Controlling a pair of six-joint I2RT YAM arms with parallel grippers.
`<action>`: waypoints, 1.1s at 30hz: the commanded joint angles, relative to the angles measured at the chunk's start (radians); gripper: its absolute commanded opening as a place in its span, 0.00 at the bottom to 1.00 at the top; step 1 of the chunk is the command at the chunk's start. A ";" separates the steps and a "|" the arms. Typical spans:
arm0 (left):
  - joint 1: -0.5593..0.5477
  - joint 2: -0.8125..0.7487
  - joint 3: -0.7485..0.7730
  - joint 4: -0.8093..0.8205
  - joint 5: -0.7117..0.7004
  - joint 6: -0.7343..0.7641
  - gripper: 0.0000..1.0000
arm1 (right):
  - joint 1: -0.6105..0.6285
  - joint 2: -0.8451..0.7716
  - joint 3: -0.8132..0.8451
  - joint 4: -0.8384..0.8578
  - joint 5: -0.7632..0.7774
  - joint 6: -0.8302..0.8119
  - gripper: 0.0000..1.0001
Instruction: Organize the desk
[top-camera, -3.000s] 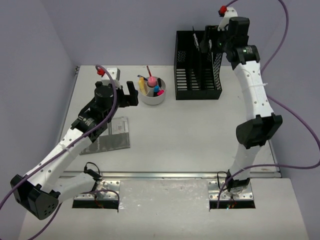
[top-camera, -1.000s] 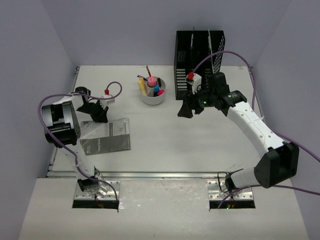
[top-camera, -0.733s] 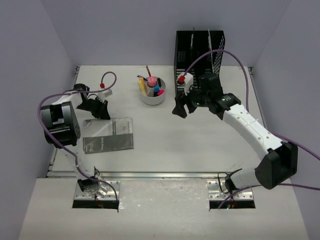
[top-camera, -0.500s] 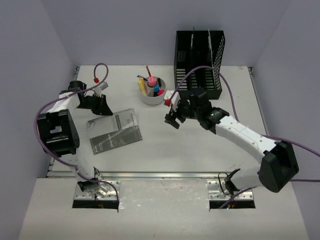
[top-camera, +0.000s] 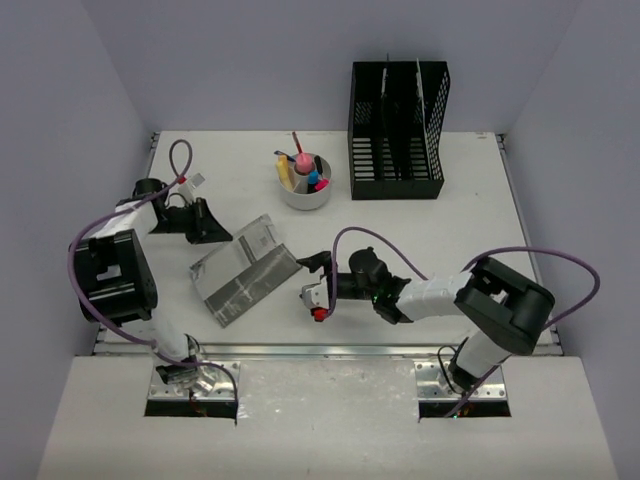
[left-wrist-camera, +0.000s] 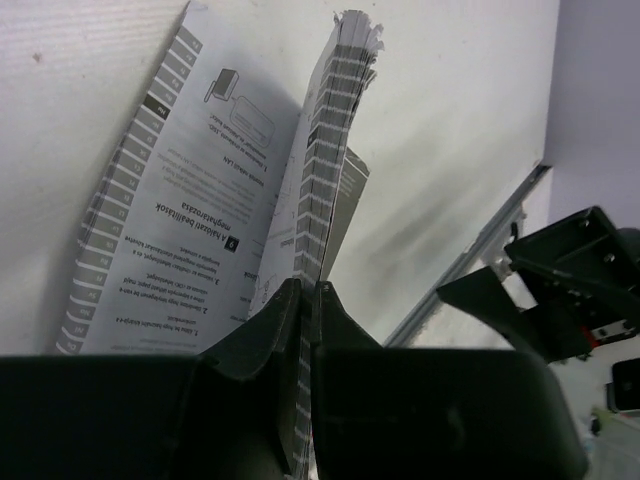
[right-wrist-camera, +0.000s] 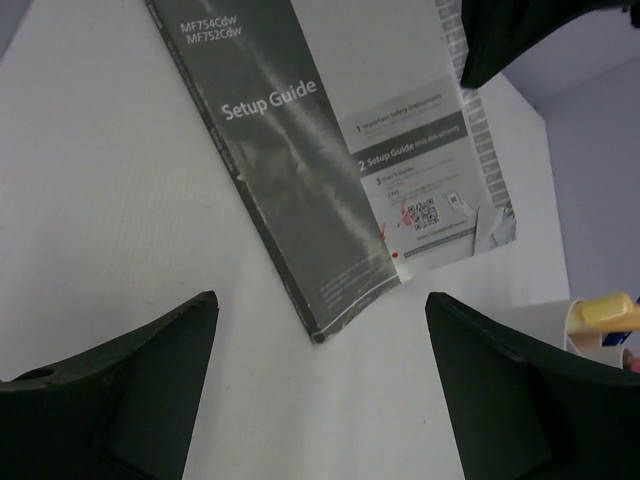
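On desk (top-camera: 420, 250) — cup (top-camera: 300, 201) holds pens (top-camera: 312, 180) | left hand (left-wrist-camera: 306, 295) grips booklet (top-camera: 245, 275) | right hand (top-camera: 312, 282) spread

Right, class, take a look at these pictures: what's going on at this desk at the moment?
The left gripper is shut on a bunch of pages of the Setup Guide booklet, tipping it up off the desk. The right gripper sits low beside the booklet's other edge, open and not touching it. The cup of pens and the black file rack stand at the back, with neither gripper near them.
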 joint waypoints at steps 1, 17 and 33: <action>0.038 -0.024 -0.024 0.066 0.107 -0.177 0.00 | 0.037 0.058 0.034 0.383 -0.040 -0.108 0.85; 0.076 -0.224 -0.227 0.389 0.092 -0.670 0.00 | 0.155 0.250 0.219 0.486 0.041 0.028 0.56; 0.075 -0.511 -0.460 0.862 -0.112 -1.260 0.00 | 0.390 0.310 0.700 -0.354 0.902 0.912 0.62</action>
